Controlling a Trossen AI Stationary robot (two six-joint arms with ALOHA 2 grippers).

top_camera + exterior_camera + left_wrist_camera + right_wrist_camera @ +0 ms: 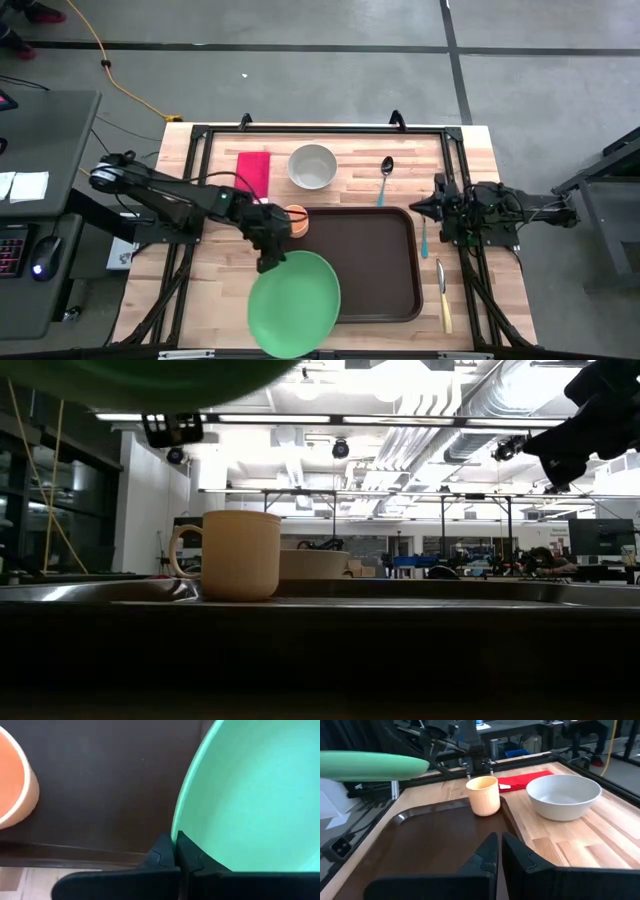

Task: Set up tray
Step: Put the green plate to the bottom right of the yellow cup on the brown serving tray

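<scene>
The dark brown tray lies flat on the wooden table. A tan cup stands upright in the tray's far left corner. My left gripper is shut on the round green plate, which hangs in the air over the tray's near left part. In the right wrist view the plate shows edge-on, well above the tray. My right gripper waits, shut, above the tray's far right edge and touches nothing. My left gripper pinches the green plate's rim between its two fingers, on the plate's far left side. It reaches in from the table's left, slanting toward the near edge. The plate is lifted clear of tray and table and sits about level.
A white bowl and a red napkin lie beyond the tray. A spoon lies to the bowl's right. A teal-handled piece of cutlery and a yellow-handled knife lie along the tray's right side.
</scene>
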